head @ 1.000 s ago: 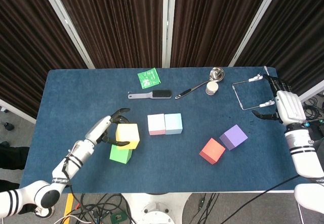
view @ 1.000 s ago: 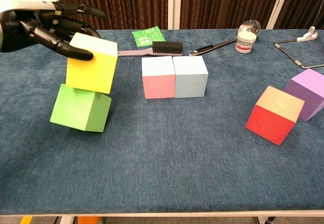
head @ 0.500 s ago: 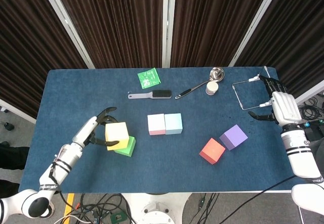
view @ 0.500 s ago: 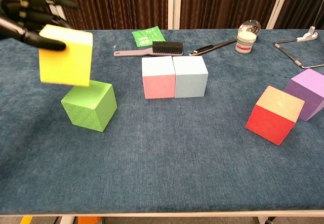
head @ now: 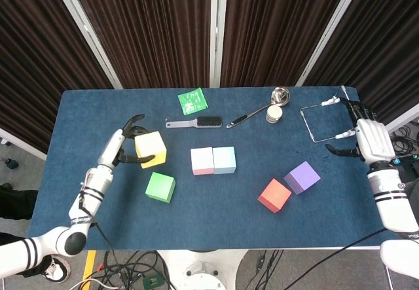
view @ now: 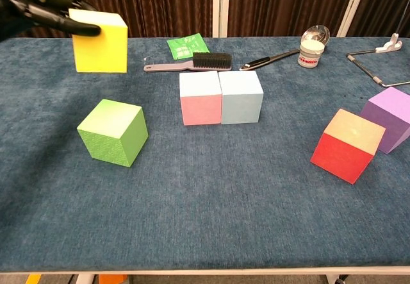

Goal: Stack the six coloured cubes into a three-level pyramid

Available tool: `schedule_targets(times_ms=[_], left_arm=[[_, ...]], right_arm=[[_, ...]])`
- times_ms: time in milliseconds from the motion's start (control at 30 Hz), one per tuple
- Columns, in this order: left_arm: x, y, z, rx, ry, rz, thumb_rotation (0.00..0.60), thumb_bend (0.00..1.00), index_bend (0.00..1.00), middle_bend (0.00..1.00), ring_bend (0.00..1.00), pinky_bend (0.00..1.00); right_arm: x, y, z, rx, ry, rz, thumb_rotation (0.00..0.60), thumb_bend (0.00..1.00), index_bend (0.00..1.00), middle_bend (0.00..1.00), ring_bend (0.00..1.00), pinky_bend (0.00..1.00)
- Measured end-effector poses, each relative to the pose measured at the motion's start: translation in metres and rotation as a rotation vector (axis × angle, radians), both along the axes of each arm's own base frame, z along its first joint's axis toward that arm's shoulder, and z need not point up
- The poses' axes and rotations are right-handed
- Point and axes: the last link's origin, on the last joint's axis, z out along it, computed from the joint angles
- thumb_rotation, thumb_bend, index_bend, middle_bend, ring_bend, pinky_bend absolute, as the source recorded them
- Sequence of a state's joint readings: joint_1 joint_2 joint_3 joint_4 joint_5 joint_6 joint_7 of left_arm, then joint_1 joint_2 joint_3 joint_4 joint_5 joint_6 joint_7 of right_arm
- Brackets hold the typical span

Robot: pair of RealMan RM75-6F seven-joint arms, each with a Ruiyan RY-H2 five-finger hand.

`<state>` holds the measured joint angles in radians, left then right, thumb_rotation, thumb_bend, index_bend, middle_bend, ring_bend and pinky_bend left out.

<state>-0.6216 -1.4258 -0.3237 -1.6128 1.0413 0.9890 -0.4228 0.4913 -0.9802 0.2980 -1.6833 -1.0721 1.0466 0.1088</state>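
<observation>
My left hand [head: 126, 144] [view: 38, 11] holds the yellow cube [head: 150, 149] [view: 100, 41] in the air, above and behind the green cube [head: 160, 187] [view: 113, 132], which sits alone on the blue table. The pink cube [head: 201, 161] [view: 200, 98] and light blue cube [head: 224, 160] [view: 241, 97] stand side by side, touching, at the table's middle. A red cube [head: 274, 195] [view: 348, 145] and purple cube [head: 302, 177] [view: 389, 118] lie to the right. My right hand [head: 370, 139] hovers at the far right with fingers apart, holding nothing.
Along the back lie a green packet [head: 192, 100] [view: 185, 44], a black brush [head: 198, 123] [view: 205, 61], a metal ladle [head: 262, 109] [view: 288, 52], a small white jar [head: 274, 114] [view: 311, 52] and a wire frame [head: 321, 121] [view: 375, 65]. The table's right edge [head: 366, 192] runs under my right arm.
My left hand has lifted the yellow cube up and back, away from the green cube, which now rests flat by itself. The right hand has barely moved.
</observation>
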Motion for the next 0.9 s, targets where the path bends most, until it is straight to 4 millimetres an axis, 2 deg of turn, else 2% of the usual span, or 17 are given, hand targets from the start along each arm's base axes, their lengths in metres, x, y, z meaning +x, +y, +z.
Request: schedule_targets(times_ms=[267, 633, 900], left_arm=[[0.003, 0.002, -0.052, -0.011, -0.073, 0.048, 0.600, 0.17, 0.11, 0.56, 0.24, 0.28], [0.002, 0.011, -0.084, -0.050, -0.009, -0.027, 0.600, 0.17, 0.11, 0.54, 0.23, 0.25], [-0.008, 0.006, -0.095, -0.123, 0.101, -0.116, 0.600, 0.15, 0.09, 0.40, 0.15, 0.22]], right_arm=[[-0.013, -0.001, -0.003, 0.016, -0.004, -0.033, 0.600, 0.07, 0.00, 0.07, 0.00, 0.00], [-0.023, 0.003, -0.004, 0.022, -0.005, -0.045, 0.600, 0.07, 0.00, 0.07, 0.00, 0.00], [-0.024, 0.003, -0.003, 0.025, -0.006, -0.049, 0.600, 0.07, 0.00, 0.07, 0.00, 0.00]])
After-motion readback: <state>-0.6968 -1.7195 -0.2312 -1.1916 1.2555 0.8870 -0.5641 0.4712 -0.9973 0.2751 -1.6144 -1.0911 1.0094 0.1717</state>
